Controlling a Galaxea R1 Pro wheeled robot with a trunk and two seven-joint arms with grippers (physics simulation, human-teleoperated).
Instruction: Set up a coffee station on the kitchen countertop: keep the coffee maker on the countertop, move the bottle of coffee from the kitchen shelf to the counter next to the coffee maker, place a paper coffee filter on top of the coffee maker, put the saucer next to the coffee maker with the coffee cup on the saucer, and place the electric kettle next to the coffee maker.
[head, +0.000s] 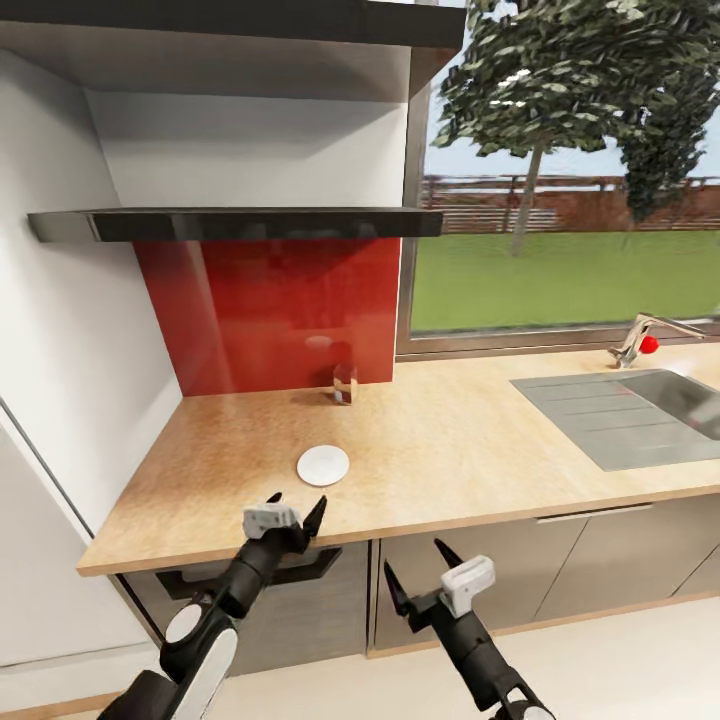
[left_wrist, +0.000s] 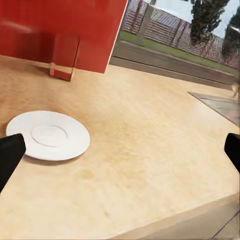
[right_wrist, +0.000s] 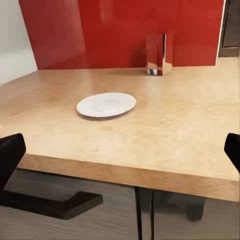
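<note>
Right gripper (head: 412, 572): jaws spread, nothing held, in front of the cabinet doors below the tabletop (head: 470, 450) edge; left gripper (head: 296, 505): jaws spread, nothing held, over the tabletop's front edge, above the black oven handle (head: 290, 568); saucer (head: 323, 465): white, flat on the tabletop just beyond the left gripper; glass container (head: 345, 383): upright near the red backsplash (head: 270, 310), well behind the saucer, contents indistinct; steel sink (head: 640, 410) and faucet (head: 640, 340): far right, below the window (head: 570, 200).

Red backsplash (head: 270, 310) under black shelf (head: 240, 223); steel sink (head: 625, 412), faucet (head: 640, 340) by window (head: 570, 200)
</note>
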